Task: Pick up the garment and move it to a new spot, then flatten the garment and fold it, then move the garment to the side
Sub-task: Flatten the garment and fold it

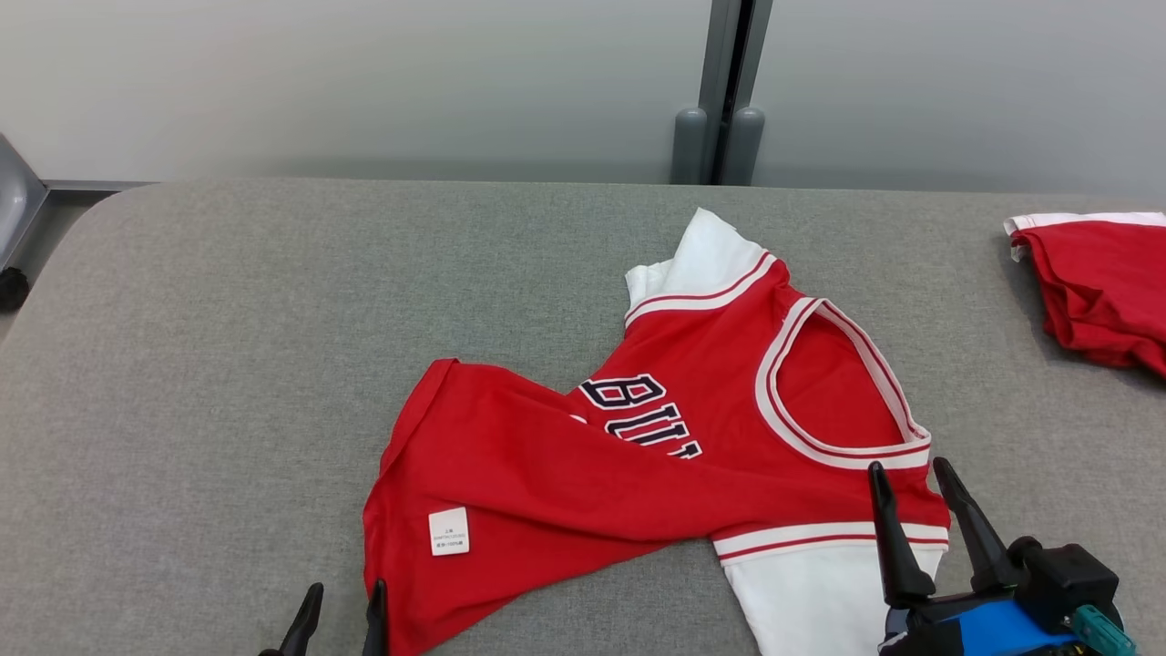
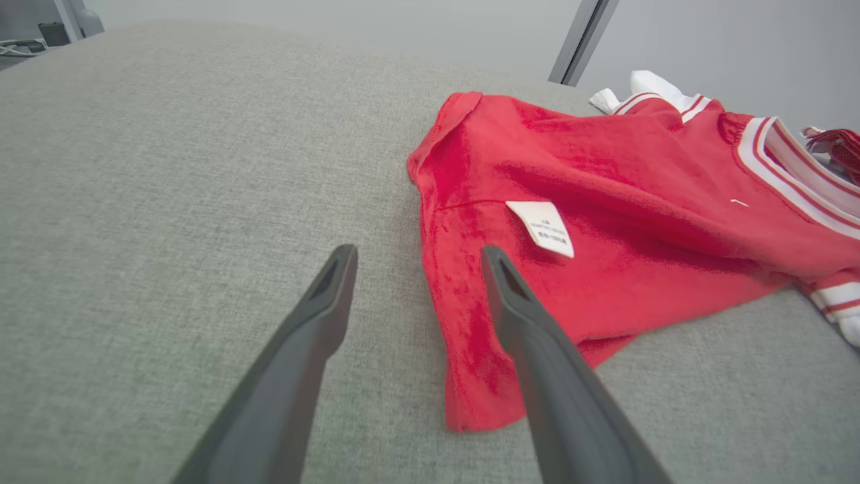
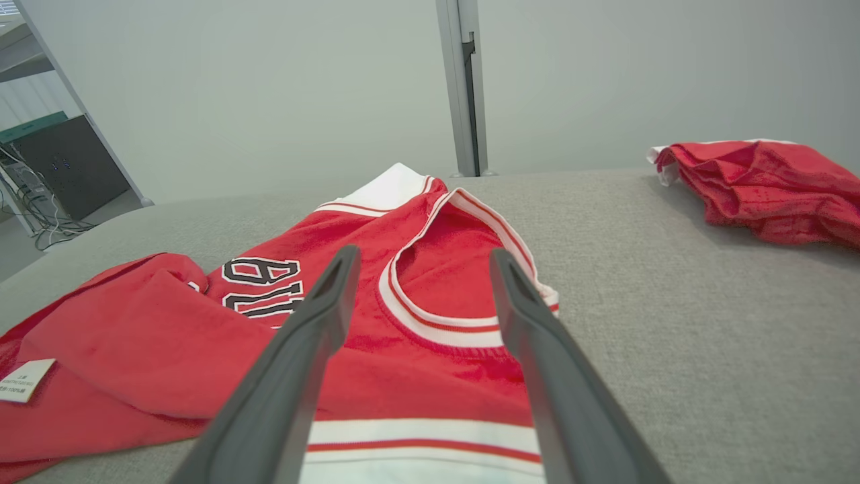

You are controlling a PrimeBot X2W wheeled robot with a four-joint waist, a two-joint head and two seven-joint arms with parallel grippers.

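Observation:
The garment [image 1: 565,465] is a red jersey with white sleeves, a white-trimmed neckline and dark lettering. It lies crumpled on the grey table [image 1: 228,346], its hem end folded over so a white label [image 1: 449,531] shows. My left gripper [image 1: 344,601] is open at the hem corner near the front edge. In the left wrist view the left gripper [image 2: 416,259] straddles the edge of the garment [image 2: 638,202] with nothing pinched. My right gripper [image 1: 909,469] is open above the near shoulder, just below the neckline. From the right wrist, the right gripper [image 3: 420,259] points at the neckline of the garment [image 3: 168,316].
A second red garment [image 1: 1102,292] lies bunched at the table's right edge, also seen as the second garment [image 3: 759,188]. A grey post [image 1: 724,91] stands behind the table against the pale wall. Bare table surface stretches to the left and back.

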